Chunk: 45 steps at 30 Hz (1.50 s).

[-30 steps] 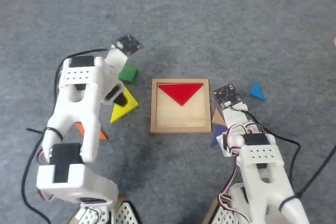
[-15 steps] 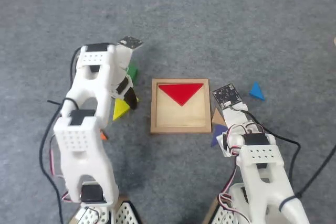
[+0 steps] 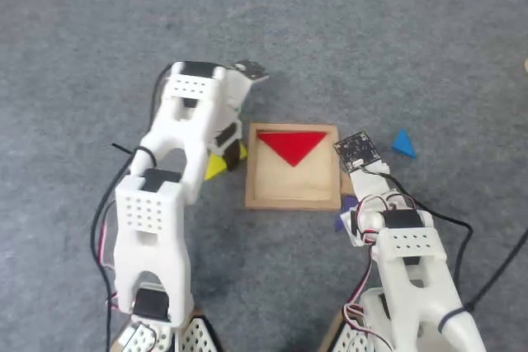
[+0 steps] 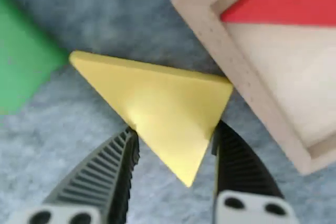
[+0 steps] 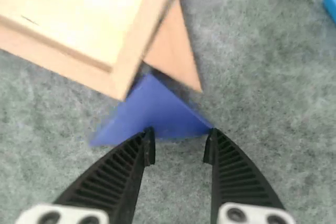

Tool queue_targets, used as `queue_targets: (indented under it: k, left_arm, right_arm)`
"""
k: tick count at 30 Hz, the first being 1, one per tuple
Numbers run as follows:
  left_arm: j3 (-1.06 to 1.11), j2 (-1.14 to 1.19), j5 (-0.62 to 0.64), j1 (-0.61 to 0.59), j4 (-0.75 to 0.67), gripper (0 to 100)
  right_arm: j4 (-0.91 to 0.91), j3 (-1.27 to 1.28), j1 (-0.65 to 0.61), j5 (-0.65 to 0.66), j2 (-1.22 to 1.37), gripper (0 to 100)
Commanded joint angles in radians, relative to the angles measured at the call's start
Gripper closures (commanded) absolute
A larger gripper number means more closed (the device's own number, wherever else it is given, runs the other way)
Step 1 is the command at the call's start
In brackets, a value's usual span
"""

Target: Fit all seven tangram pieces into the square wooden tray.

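The square wooden tray (image 3: 293, 203) holds a red triangle (image 3: 290, 146) along its far side. My left gripper (image 3: 227, 158) is shut on a yellow triangle (image 4: 163, 106), just left of the tray. One corner of that triangle touches the tray's rim (image 4: 236, 77). My right gripper (image 5: 180, 134) stands open at the tray's near right corner. Its fingertips sit at the edge of a dark blue triangle (image 5: 152, 116). A tan triangle (image 5: 170, 51) lies against the tray's rim (image 5: 142, 40), partly under it.
A small light blue triangle (image 3: 403, 143) lies on the grey carpet to the right of the tray. A green piece (image 4: 21, 72) sits close beside the yellow triangle, away from the tray. The carpet beyond the tray is open.
The left arm has swung right, carrying the yellow triangle up against the tray. The tray has slid a little right, onto the tan triangle. The right arm has kept still.
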Motion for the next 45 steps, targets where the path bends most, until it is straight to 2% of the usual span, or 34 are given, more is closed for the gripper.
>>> queue_targets:
  k: [1, 13, 20, 23, 30, 34, 38, 45]
  left_arm:
    - [-0.004, -0.038, -0.006, 0.091, -0.015, 82]
    - [-0.001, -0.222, 0.017, 0.152, 0.051, 82]
    - [0.002, -0.334, 0.104, 0.190, 0.006, 82]
    - [0.008, -0.296, 0.157, 0.181, -0.097, 81]
    - [-0.005, -0.086, 0.164, 0.161, -0.247, 81]
    - [-0.128, 0.020, 0.206, 0.103, -0.284, 81]
    - [-0.295, 0.127, 0.207, 0.037, -0.242, 81]
    - [-0.487, 0.239, 0.103, -0.021, 0.058, 82]
  right_arm:
    - [-0.016, -0.002, -0.015, -0.009, 0.001, 82.9]
    - [-0.018, -0.002, -0.015, -0.009, 0.001, 82.9]
    - [-0.018, -0.002, -0.015, -0.009, 0.001, 82.9]
    - [-0.018, -0.002, -0.015, -0.009, 0.001, 82.9]
    - [-0.016, -0.002, -0.015, -0.009, 0.001, 82.9]
    - [-0.018, -0.002, -0.015, -0.009, 0.001, 82.9]
    - [-0.016, -0.002, -0.015, -0.009, 0.001, 82.9]
    - [-0.018, -0.002, -0.015, -0.009, 0.001, 82.9]
